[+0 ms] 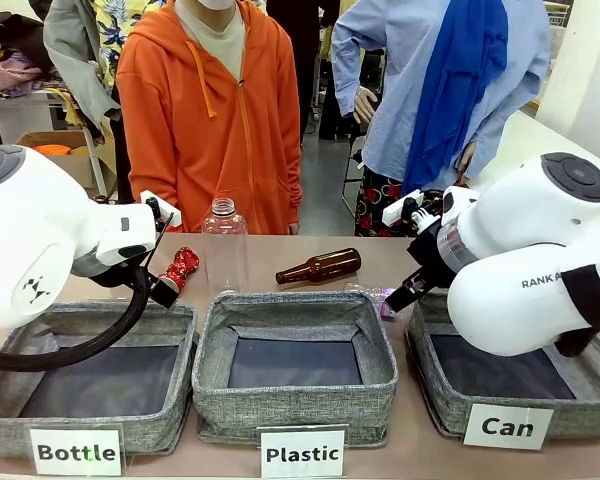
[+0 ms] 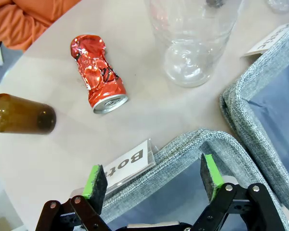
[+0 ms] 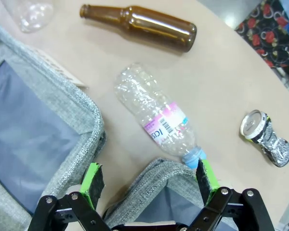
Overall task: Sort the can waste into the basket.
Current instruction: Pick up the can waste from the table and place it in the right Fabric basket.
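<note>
The tan surface [image 1: 280, 290] carries three grey baskets along its near edge. The basket [image 1: 442, 405] labelled "Can" sits at the near right corner, and what shows of its lining is bare. The red can [image 2: 98, 79] lies on its side toward the far left, just beyond the "Bottle" basket [image 2: 192, 144]. The left tool [image 2: 154, 175] hangs above that basket's rim, released and empty. The dark can [image 3: 266, 137] lies near the right edge, past a fallen plastic bottle [image 3: 159, 118]. The right tool [image 3: 149, 178] hangs released over a basket rim, holding nothing. I judge this the approach, before any grasp. Next, the right tool should clear the bottle, descend and straddle the crushed dark can.
</note>
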